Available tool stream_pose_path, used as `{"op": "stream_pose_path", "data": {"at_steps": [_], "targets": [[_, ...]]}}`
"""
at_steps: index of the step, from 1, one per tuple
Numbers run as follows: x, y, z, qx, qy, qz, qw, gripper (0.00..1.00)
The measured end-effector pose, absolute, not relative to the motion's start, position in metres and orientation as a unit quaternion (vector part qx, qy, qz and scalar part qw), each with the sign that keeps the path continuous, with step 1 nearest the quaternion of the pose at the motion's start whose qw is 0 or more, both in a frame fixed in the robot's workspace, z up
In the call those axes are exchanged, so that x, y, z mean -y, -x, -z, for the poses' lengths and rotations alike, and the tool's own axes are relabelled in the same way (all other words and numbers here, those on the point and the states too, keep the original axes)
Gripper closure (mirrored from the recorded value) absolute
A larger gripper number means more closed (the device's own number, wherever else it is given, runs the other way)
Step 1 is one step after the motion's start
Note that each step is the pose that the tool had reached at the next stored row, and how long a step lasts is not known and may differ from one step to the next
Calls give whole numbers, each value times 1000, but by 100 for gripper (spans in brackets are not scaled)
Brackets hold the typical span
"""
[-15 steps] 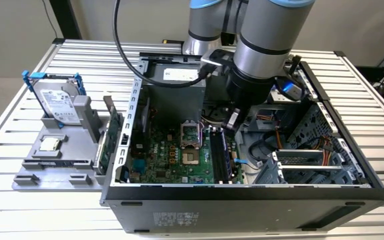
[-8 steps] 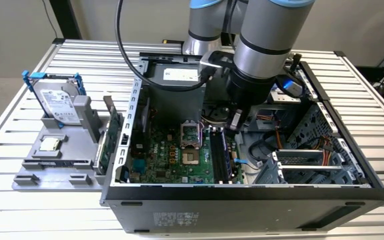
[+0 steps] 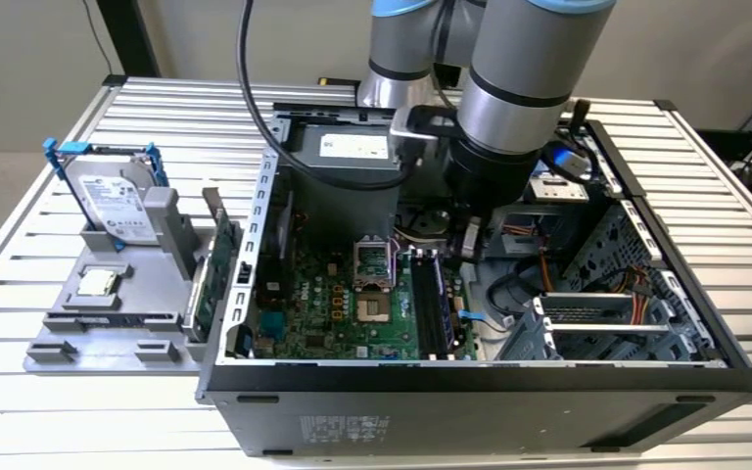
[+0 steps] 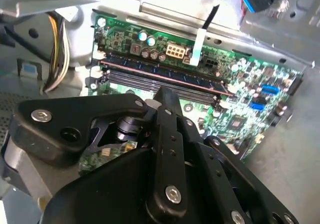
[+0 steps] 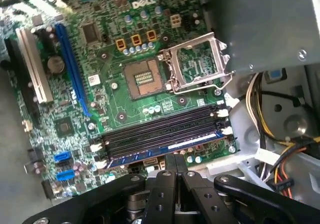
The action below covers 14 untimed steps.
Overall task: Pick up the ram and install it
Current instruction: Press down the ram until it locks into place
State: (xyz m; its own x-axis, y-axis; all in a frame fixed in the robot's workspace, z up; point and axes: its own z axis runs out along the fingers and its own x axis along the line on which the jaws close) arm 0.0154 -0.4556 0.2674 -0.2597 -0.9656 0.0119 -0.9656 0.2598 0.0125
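The ram is a long bluish stick with a pale label. It stands in the memory slot nearest my gripper, next to the other dark slots. In the second wrist view the ram shows as a thin dark edge along the slot row. My gripper hangs just above that stick, its black fingers pressed together with nothing between them. In the exterior view the gripper is low inside the open computer case, over the memory slots, and the arm hides most of it.
A grey holder on the exterior view's left carries a silver hard drive, a green card and a small chip. The open processor socket, the power supply and cable bundles crowd around the slots.
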Motion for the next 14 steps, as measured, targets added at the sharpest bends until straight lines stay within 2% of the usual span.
{"op": "stream_pose_path", "data": {"at_steps": [14], "targets": [[456, -15, -267, 710, -705, 0, 9, 100]]}}
